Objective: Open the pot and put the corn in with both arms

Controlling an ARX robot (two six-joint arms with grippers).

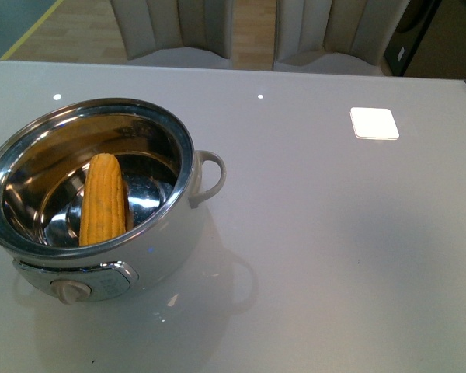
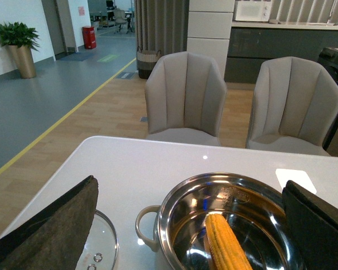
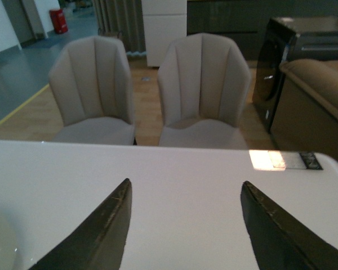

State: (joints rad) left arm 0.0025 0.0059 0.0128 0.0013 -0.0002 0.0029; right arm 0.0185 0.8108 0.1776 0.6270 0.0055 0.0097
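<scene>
A pale glossy table (image 1: 334, 233) fills the scene, with two beige chairs (image 2: 186, 95) drawn up at its far edge and a wooden floor behind them. In the left wrist view, the left gripper (image 2: 188, 225) is seen with its jaws spread wide and nothing held between them; the open pot and the corn are framed in that gap. In the right wrist view, the right gripper (image 3: 183, 225) is likewise shown with jaws well apart and empty, over bare table. Neither arm is caught in the front view. The pot (image 1: 163, 233) is found uncovered at the near left of the table, its steel interior exposed, and the corn (image 1: 102, 200) is seen lying inside it, leaning against the near wall. The glass lid (image 2: 98, 250) is set flat on the table just beside the pot's looped handle. The task is judged essentially complete: the lid is off and the corn is in, with nothing left gripped.
</scene>
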